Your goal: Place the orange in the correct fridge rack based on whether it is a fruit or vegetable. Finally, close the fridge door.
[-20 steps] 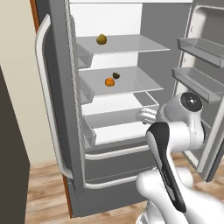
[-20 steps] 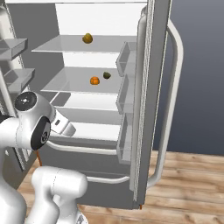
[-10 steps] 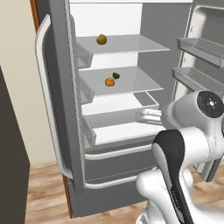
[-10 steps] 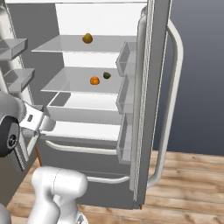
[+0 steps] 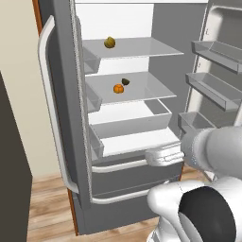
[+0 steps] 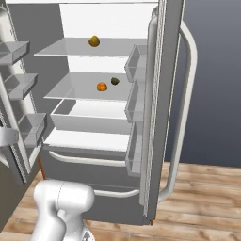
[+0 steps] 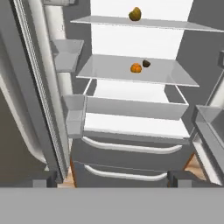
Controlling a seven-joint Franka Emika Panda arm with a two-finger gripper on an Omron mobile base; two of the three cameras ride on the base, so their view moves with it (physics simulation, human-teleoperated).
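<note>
The orange (image 5: 118, 88) (image 6: 101, 86) (image 7: 136, 68) lies on the fridge rack (image 5: 151, 90) (image 6: 70, 87) (image 7: 105, 68), the second pale shelf from the top, close beside a small dark lump (image 5: 125, 81) (image 7: 146, 64). My gripper (image 5: 158, 156) (image 7: 113, 179) hangs in front of the fridge, level with the lower drawer and well back from the shelf. It is open, its two dark fingertips (image 7: 46, 179) far apart with nothing between them.
A duller tan round item (image 5: 109, 42) (image 7: 135, 14) rests on the top shelf. Both fridge doors stand open: one with a long curved handle (image 5: 49, 118), one lined with bins (image 5: 212, 52). A clear drawer (image 5: 127, 118) and two freezer handles (image 7: 131, 148) sit below.
The arm has swung back and to the right, and the hand has dropped away from the shelves to the drawer's level. The orange and the other items have not moved.
</note>
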